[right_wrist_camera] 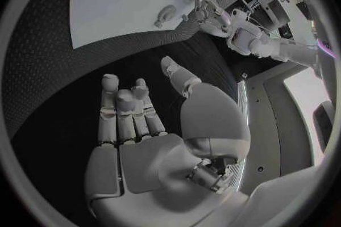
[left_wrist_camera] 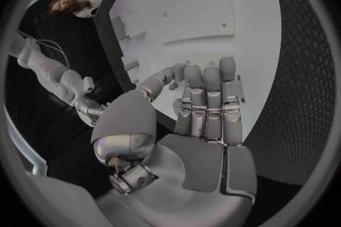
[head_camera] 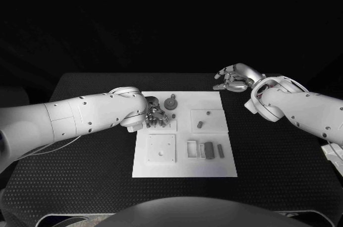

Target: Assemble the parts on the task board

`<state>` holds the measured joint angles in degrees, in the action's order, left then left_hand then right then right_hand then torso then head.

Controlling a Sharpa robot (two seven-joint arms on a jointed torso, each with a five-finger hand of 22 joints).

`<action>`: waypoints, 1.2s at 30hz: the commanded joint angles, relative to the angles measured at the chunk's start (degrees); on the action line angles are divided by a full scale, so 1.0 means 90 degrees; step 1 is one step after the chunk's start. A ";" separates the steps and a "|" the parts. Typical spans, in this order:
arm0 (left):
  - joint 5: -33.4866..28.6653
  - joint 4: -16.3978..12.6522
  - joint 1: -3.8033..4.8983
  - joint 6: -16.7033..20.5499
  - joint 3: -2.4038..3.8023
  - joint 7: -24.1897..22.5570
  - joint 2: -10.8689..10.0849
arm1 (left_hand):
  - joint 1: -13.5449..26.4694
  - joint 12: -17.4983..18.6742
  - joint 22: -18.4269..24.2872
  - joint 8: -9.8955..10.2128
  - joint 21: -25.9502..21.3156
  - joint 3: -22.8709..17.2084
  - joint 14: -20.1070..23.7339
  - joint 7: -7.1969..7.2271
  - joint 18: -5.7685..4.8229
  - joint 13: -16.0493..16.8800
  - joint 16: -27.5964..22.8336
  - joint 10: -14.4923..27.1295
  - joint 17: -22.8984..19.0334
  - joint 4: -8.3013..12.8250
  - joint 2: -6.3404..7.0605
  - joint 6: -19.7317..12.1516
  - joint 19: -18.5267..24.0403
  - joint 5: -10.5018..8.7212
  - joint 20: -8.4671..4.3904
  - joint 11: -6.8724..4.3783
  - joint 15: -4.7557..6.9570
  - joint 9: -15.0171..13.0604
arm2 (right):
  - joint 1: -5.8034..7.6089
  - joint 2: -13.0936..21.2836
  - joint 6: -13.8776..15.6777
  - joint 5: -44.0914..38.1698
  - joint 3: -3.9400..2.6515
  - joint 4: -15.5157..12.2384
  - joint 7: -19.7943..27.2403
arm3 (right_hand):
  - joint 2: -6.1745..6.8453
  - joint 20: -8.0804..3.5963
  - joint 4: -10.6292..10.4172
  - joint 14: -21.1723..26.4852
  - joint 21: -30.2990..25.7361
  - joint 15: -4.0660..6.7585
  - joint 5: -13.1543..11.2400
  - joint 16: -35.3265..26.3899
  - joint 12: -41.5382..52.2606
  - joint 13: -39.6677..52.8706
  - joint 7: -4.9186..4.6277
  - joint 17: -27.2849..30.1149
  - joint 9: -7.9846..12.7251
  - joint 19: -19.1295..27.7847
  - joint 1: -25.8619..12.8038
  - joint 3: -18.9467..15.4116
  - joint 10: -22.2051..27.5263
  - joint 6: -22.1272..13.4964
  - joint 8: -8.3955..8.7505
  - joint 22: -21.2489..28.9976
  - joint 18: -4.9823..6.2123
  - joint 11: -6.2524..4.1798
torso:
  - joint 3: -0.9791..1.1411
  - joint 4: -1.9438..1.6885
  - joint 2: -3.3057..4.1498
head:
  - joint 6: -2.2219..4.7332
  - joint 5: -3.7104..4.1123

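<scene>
Seen from the head camera, the white task board [head_camera: 184,162] lies in the middle of the black worktop [head_camera: 85,157]. The left robot hand [head_camera: 155,118] hangs over the board's far left corner, its fingers curled downward close to a round grey part [head_camera: 171,104]; whether they hold anything cannot be told here. More small parts [head_camera: 200,123] lie scattered on the board, including a cluster [head_camera: 208,150] near its right side. The right robot hand [head_camera: 234,78] hovers off the board, above the worktop beyond its far right corner, fingers loosely bent and holding nothing.

From the left wrist, the left robot hand [left_wrist_camera: 206,108] shows its fingers held side by side above the board [left_wrist_camera: 206,5], nothing visible in its palm.

From the right wrist, the right robot hand [right_wrist_camera: 135,119] is spread and empty over the dark worktop [right_wrist_camera: 42,68], the board [right_wrist_camera: 121,5] well apart from it.
</scene>
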<state>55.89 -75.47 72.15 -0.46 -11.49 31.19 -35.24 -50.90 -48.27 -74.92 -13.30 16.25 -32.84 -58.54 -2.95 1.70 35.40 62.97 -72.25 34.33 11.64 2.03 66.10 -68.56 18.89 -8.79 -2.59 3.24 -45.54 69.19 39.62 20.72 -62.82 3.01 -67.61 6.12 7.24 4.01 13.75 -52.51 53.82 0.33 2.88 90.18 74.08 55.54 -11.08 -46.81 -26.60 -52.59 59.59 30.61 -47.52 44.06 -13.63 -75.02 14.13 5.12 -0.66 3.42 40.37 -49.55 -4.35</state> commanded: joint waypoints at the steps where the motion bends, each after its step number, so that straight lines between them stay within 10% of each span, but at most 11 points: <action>1: 0.0080 0.0003 0.0004 -0.0089 0.0002 0.0013 0.0020 | -0.0345 -0.0023 -0.0152 -0.0002 0.0041 -0.0569 0.0038 0.0008 0.0074 -0.0005 0.0030 -0.0044 -0.0005 0.0537 -0.0411 -0.0043 0.0052 -0.0051 -0.0003 -0.0077 -0.0009 -0.0170 | -0.0006 -0.0005 -0.0070 -0.0010 -0.0002 -0.0002 0.0037 | -0.0002 0.0005 -0.0043 0.0011 -0.0029 0.0053 -0.0001 0.0033 0.0026 -0.0007 -0.0047 0.0008 0.0009 0.0025 -0.0050 -0.0011 0.0035 -0.0002 -0.0032 -0.0089 0.0097 0.0008 | -0.0003 0.0000 0.0000 | -0.0002 0.0003; 36: 0.0045 0.0036 -0.0008 -0.0153 -0.0015 0.0051 0.0069 | -0.0358 -0.0052 -0.0149 0.0043 0.0072 -0.0575 0.0041 -0.0008 0.0076 0.0000 0.0046 -0.0026 -0.0018 0.0538 -0.0455 -0.0094 0.0069 -0.0317 -0.0003 -0.0066 -0.0009 -0.0169 | -0.0027 -0.0013 -0.0076 -0.0008 -0.0002 0.0009 0.0040 | 0.0000 0.0005 -0.0051 0.0014 -0.0029 0.0052 -0.0001 0.0038 0.0035 -0.0019 -0.0048 0.0015 0.0013 0.0026 -0.0052 -0.0011 0.0040 -0.0006 -0.0035 -0.0090 0.0097 0.0009 | 0.0001 -0.0002 0.0000 | -0.0050 -0.0011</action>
<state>56.14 -75.12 72.10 -0.91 -11.62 31.53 -34.71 -50.68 -48.49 -74.92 -12.56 16.69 -32.84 -58.53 -3.03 1.74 35.38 63.19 -72.29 34.25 11.66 1.80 65.73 -68.27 16.32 -8.90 -2.56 3.24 -45.56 69.02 39.56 20.67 -62.82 3.01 -67.54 6.13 7.24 4.02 13.59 -52.29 53.82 0.41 2.88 90.18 74.08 55.43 -10.87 -46.76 -26.57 -52.59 59.59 30.45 -47.52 44.03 -13.63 -75.02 14.43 5.12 -0.65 3.45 40.37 -49.98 -4.32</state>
